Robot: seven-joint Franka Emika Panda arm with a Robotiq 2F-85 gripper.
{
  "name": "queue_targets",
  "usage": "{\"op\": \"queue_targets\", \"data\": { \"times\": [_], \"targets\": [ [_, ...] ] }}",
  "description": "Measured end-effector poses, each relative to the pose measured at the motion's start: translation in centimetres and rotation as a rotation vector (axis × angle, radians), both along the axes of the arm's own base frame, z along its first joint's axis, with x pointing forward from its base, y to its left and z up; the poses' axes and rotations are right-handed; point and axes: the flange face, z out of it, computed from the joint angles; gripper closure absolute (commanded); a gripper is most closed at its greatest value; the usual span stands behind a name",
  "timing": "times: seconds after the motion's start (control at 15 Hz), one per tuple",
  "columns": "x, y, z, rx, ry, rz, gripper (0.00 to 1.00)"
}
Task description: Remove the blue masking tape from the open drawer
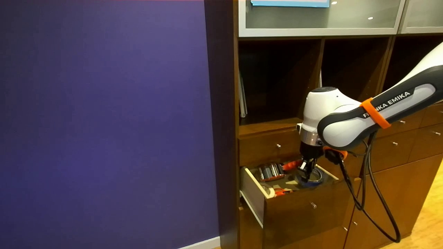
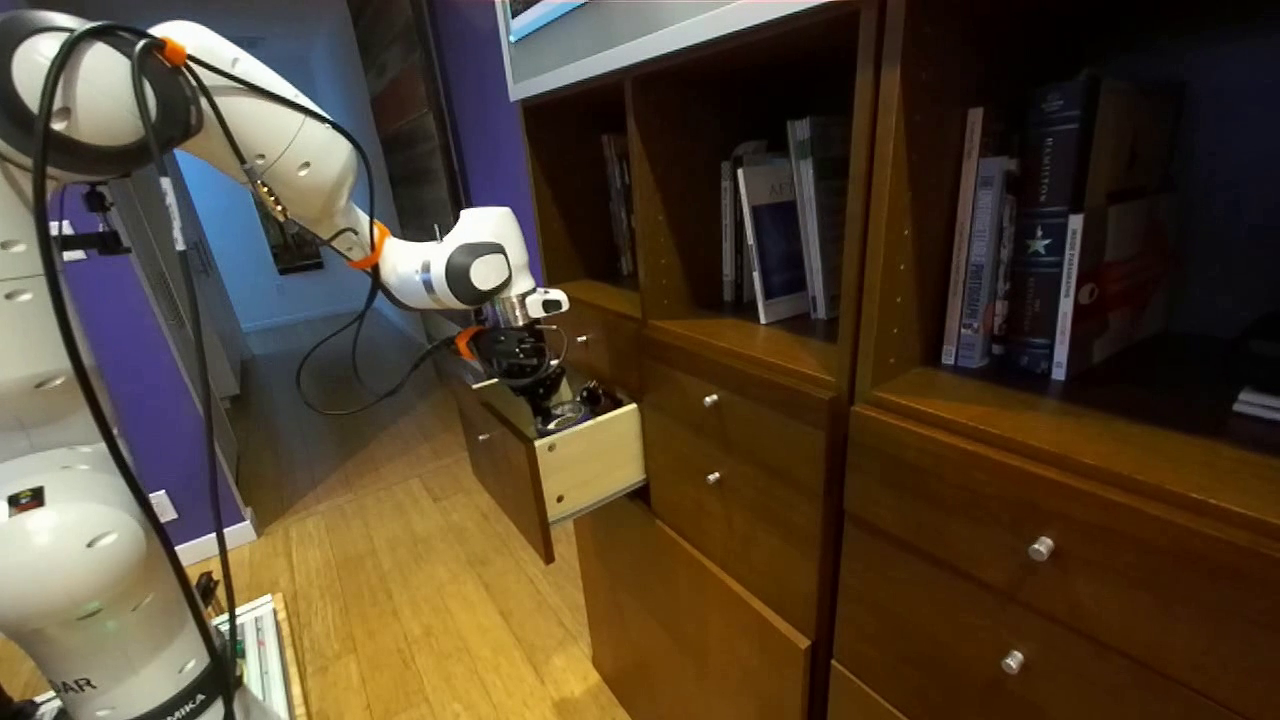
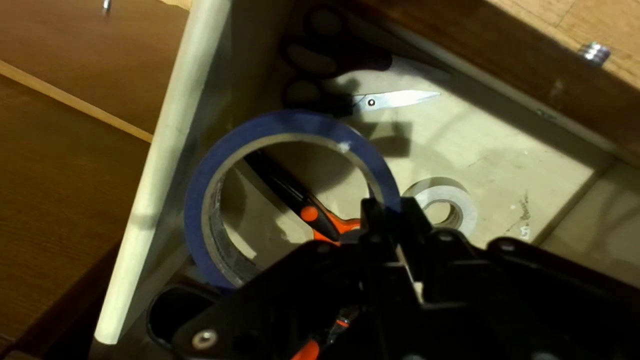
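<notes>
Hand: narrow, its fingers together on the band of the blue tape, one inside the ring, one outside.
Blue tape: gripped at the rim, the ring reaching out to one side of the hand; within the walls of the drawer. Looks raised off the bottom, going by what shows beneath it. Whether it touches the drawer's side, cannot tell.
Orange-and-black tool: below the hand, seen through the ring; kind unclear.
White roll: lower than the fingertips, just beyond them, on the side away from the ring.
Scissors: on the bottom, from the hand toward the drawer front; handles lost in dark.
Bundle: dark and silvery pieces, from the hand back toward the cabinet; too small to name.
Drawer: pulled out under the hand, walls around the tape.
Grip on the tape: done, as I judge it; reach and pinch both made.
Tape out of the drawer: not yet. Left to do: lift past the rim, carry off, set down, let go. Resting place not given by the task.
</notes>
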Motion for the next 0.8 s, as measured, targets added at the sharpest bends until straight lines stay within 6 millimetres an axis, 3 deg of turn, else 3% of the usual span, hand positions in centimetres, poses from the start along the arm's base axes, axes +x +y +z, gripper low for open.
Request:
{"op": "queue_targets", "data": {
  "times": [0.4, 0.8],
  "targets": [
    [-1.5, 0.9, 0.0, -0.027, 0.120, 0.171, 0.97],
    [-1.5, 2.2, 3.7, 0.144, 0.170, 0.420, 0.97]
  ]
}}
